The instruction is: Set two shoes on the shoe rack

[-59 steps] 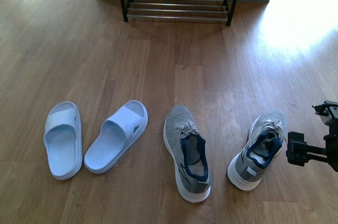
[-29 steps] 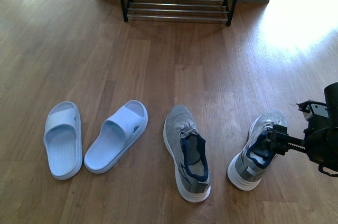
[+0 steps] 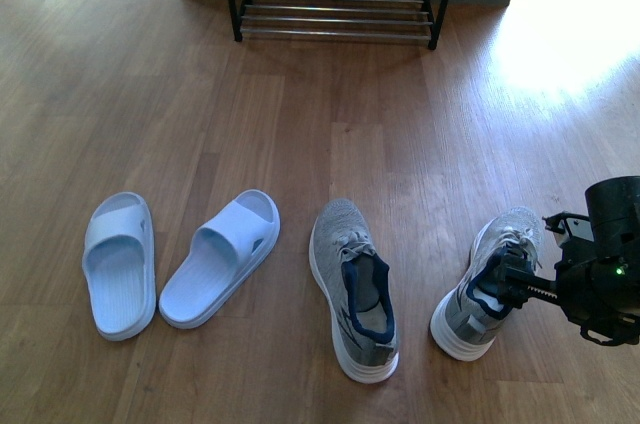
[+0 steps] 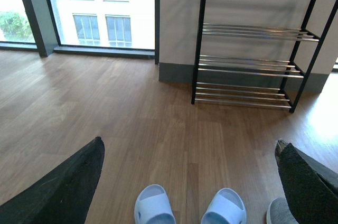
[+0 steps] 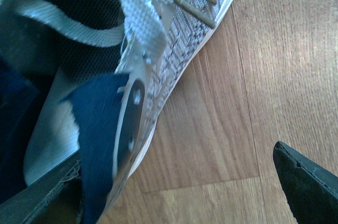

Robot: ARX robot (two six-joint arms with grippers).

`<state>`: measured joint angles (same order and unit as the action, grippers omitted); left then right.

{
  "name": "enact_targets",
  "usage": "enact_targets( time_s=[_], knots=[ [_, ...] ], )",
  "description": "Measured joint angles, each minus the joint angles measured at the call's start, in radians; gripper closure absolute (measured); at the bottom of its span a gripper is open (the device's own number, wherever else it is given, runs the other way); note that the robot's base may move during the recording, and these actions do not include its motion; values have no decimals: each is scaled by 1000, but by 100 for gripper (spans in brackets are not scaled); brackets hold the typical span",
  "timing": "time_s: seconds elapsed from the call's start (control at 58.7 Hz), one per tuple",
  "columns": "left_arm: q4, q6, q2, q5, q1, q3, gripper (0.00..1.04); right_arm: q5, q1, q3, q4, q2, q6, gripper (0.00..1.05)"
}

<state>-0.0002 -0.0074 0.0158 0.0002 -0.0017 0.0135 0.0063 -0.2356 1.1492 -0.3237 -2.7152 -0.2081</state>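
Four shoes lie in a row on the near part of the wooden floor point(image 3: 300, 124), toes pointing far. At the near right, the right gripper point(image 3: 508, 282) sits low at the right sneaker point(image 3: 470, 309). Its jaws are spread across the shoe's outer side: one finger is over the navy-lined opening and the other is out over bare floor. They are not pressed onto the side between them. The left sneaker point(image 3: 352, 284) lies apart to its left. Further left lie the right slide point(image 3: 222, 256), angled, and the left slide point(image 3: 120, 262). The left gripper point(image 4: 187, 182) is seen only by its own wrist camera. It is held back on the near side of the slides, pointing level toward the rack, jaws wide apart and holding nothing. The rack point(image 3: 340, 32) stands well beyond all four shoes, at the far edge of the floor against the wall.
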Motion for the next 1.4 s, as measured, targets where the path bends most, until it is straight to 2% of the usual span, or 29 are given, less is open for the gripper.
enact_targets(
  time_s=[0.29, 0.341, 0.58, 0.75, 0.989, 1.125, 1.261, 1.398],
  knots=[
    [0, 0, 0, 0, 0, 0, 9, -67, -32, 351, 200, -212, 60, 10],
    [0, 0, 0, 0, 0, 0, 9, -102, -37, 421, 247, -245, 94, 22],
    [0, 0, 0, 0, 0, 0, 9, -135, -37, 544, 309, -295, 128, 51],
    [0, 0, 0, 0, 0, 0, 9, -135, -51, 550, 298, -295, 87, 64],
    [0, 0, 0, 0, 0, 0, 9, -152, -79, 533, 221, -280, 106, 75],
    [0, 0, 0, 0, 0, 0, 9, -152, -105, 472, 135, -251, 134, 82],
    [0, 0, 0, 0, 0, 0, 9, -100, -129, 388, 58, -204, 174, 94],
    [0, 0, 0, 0, 0, 0, 9, -86, -171, 253, -24, -132, 211, 98]
  ],
)
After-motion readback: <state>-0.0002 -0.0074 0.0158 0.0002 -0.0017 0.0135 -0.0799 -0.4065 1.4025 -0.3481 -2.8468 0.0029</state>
